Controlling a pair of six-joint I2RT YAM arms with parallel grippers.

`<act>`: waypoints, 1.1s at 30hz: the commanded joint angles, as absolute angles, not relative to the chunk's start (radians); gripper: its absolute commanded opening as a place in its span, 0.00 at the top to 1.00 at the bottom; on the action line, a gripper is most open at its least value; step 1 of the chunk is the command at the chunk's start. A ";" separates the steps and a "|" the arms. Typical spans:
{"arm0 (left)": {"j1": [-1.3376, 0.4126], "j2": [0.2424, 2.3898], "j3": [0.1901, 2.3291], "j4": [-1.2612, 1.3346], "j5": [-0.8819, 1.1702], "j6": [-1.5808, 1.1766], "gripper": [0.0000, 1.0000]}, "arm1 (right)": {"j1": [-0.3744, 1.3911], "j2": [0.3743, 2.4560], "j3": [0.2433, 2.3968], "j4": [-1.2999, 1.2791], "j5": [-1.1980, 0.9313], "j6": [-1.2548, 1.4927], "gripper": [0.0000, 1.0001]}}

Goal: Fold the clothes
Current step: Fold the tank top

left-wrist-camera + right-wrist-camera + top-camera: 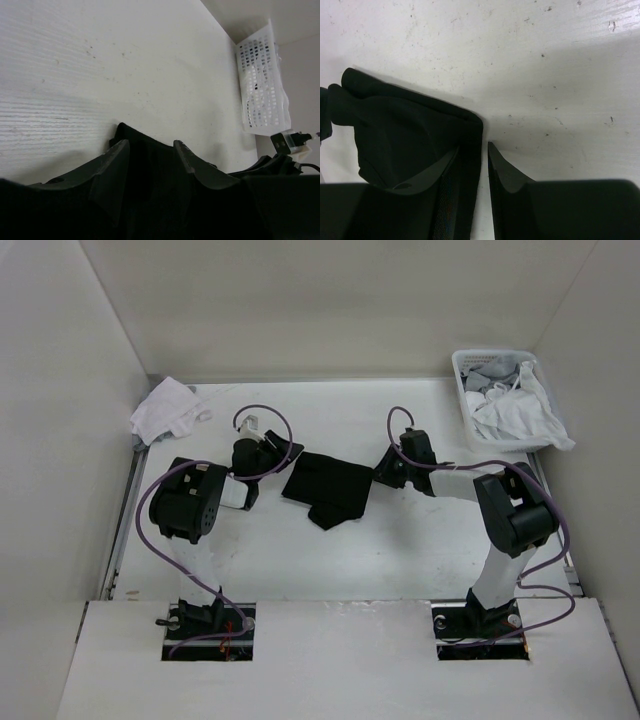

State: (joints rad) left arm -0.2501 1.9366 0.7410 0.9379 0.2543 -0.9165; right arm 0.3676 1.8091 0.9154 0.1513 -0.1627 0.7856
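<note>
Your left gripper (150,147) and right gripper (472,147), jaws apart, no clamp, astride the black T-shirt (328,485) at its left and right edges.

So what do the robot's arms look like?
They're mostly black! The left arm and right arm have chunky rounded black joints, a white tube lower down, and a thin purple cable looping beside each. The left claw and right claw each have two pointed black fingers.
</note>
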 commanded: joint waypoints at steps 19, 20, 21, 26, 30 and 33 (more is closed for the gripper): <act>-0.252 1.999 0.813 0.893 0.267 -0.851 0.65 | 0.364 1.832 0.936 0.236 -0.198 0.782 0.71; -0.257 1.999 0.811 0.893 0.267 -0.848 0.64 | 0.363 1.832 0.936 0.236 -0.198 0.782 0.70; -0.260 2.000 0.810 0.899 0.267 -0.845 0.63 | 0.363 1.832 0.936 0.238 -0.198 0.782 0.70; -0.280 2.013 0.824 0.913 0.268 -0.845 0.68 | 0.363 1.829 0.930 0.239 -0.198 0.781 0.73; -0.283 2.013 0.842 0.904 0.239 -0.841 0.88 | 0.361 1.830 0.930 0.239 -0.193 0.782 0.87; -0.268 2.017 0.856 0.891 0.206 -0.864 0.95 | 0.355 1.829 0.925 0.238 -0.181 0.781 0.94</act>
State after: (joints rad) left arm -0.2802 2.0060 0.8192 0.8558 0.2443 -0.8612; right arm 0.3660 1.8214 0.9157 0.1883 -0.1879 0.7860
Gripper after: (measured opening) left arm 0.066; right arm 0.071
